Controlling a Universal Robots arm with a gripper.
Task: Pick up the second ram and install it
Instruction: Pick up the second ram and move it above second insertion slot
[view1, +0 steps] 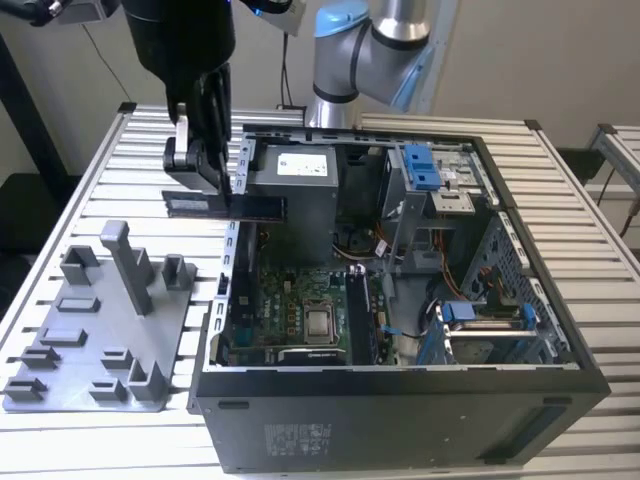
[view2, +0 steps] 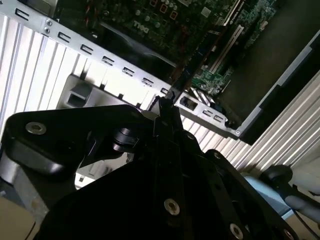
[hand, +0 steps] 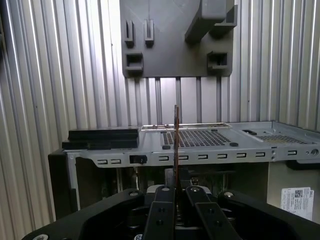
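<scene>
Closest to the lens in both wrist views is the gripper (hand: 177, 194), jaws clamped on the second ram (hand: 176, 145), which shows edge-on and pokes out ahead of the fingertips. From the exterior view, the grip looks near the middle: similar lengths stick out both sides of the jaws, one of them toward the computer case (view1: 400, 420). The stick hangs in the air just beside the case's slotted side wall (hand: 210, 156), with the motherboard (view1: 300, 300) below and beyond the jaws and the grey holder plate (view1: 90, 340) off on the other side, on the slatted table (view1: 590, 260).

Biggest worry, probably: that overhang on the case side. If it brushes the wall going in, it could twist in the jaws. Then it'd meet the board crooked, and pushing down on it like that could jam or bend something.
</scene>
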